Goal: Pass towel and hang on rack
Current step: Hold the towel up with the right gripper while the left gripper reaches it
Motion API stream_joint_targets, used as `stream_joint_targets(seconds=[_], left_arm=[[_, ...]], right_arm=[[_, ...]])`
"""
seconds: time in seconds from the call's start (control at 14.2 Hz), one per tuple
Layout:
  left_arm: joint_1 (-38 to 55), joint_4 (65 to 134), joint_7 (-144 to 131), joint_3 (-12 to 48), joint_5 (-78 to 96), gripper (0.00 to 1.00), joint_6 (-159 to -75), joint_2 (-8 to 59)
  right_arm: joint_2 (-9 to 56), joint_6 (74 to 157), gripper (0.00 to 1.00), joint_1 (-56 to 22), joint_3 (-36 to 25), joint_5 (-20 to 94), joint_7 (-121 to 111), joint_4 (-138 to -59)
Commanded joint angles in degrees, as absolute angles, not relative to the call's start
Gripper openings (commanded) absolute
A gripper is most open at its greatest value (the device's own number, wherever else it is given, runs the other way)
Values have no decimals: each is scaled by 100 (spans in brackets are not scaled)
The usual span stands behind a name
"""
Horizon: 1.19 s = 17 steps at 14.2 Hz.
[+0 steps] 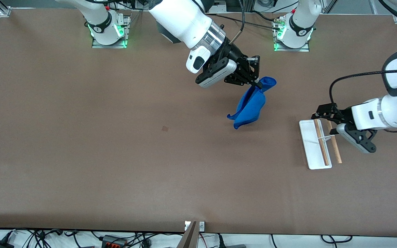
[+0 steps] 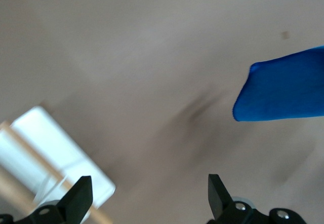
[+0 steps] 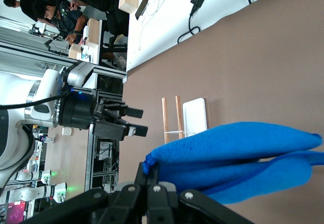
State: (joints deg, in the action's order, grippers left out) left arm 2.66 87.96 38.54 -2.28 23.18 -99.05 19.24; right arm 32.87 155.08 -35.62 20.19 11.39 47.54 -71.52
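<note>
Fingers (image 3: 152,183) of the right gripper (image 1: 255,83) are pressed together on a corner of the soft, bright royal-blue towel (image 1: 250,108), which hangs from them in loose folds above the brown table (image 1: 115,137). Its lower end hangs well above the tabletop. The towel hangs over the middle of the table, somewhat toward the left arm's end, well apart from the rack.

Left gripper (image 1: 317,116): fingers (image 2: 81,196) spread wide, nothing between them. It hovers well above the end of the small rack (image 1: 319,143) that lies farther from the front camera. In the left wrist view the two black fingertips frame bare table, with the rack's base at one edge and the towel's free end showing at another.

Rack: flat white rectangular base, thin white frame, two parallel light-brown wooden rods (image 1: 322,144). It stands on the table toward the left arm's end, its long side running toward the front camera. Both rods are bare.

Right wrist view confirms the cloth bunched at the pinch point, with the rack and the spread left gripper visible farther off.
</note>
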Motion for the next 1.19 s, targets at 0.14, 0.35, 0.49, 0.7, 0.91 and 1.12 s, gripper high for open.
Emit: stream_joint_targets(seconds=[0.14,0.35,0.49,0.7,0.91,1.12], left_arm=[[264,9324,5691,-220,3512,100,-10379,1995],[281,9614,6756,-141,4191,100,-10476,2092],[255,9886,7616,-123,4621,100,-10503,2144],[263,10151,8769,-123,5299,100,-10512,2241],[281,10151,9507,78,5370,100,-10738,2303],[281,10239,9877,315,5554,100,-10942,2320]], right_arm=[[3357,15565,0,-3612,2004,1187,4825,-7014],[3357,15565,0,-3621,2004,1160,4825,-7022],[3357,15565,0,-3621,2004,1151,4825,-7022],[3357,15565,0,-3630,2004,1143,4825,-7022],[3357,15574,0,-3700,2004,1072,4825,-7101],[3357,15802,0,-3700,2004,1064,4816,-7137]])
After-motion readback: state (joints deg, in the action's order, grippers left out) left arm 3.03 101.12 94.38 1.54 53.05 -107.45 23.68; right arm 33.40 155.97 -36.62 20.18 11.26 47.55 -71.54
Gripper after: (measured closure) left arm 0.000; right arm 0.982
